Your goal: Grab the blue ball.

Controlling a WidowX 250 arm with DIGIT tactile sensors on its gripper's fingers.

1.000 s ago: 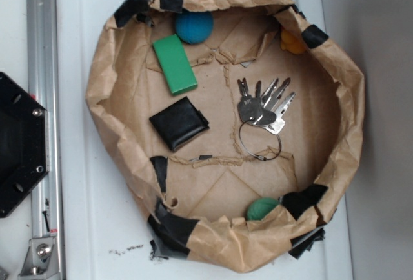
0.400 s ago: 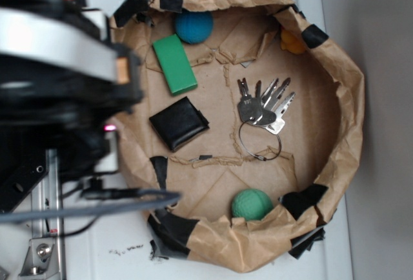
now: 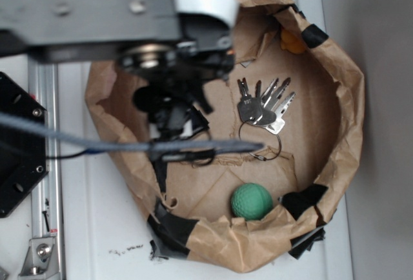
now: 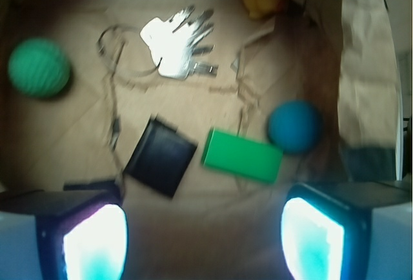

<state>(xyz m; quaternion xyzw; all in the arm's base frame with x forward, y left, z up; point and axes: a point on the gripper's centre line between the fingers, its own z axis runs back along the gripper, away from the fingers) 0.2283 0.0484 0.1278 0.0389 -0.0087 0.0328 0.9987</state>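
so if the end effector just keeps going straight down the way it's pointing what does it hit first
Probably bare paper floor. The open end effector aims just below the green block and black wallet. The blue ball sits off to the right. Depth is unclear.

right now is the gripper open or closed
Open: in the wrist view the gripper has its two fingers wide apart, holding nothing, with the blue ball beyond them.

The arm (image 3: 129, 15) has swung in from the left edge over the paper-walled bin (image 3: 348, 119) — it now hides the blue ball (image 4: 294, 126), green block (image 4: 242, 156) and black wallet (image 4: 160, 164) from the exterior view.
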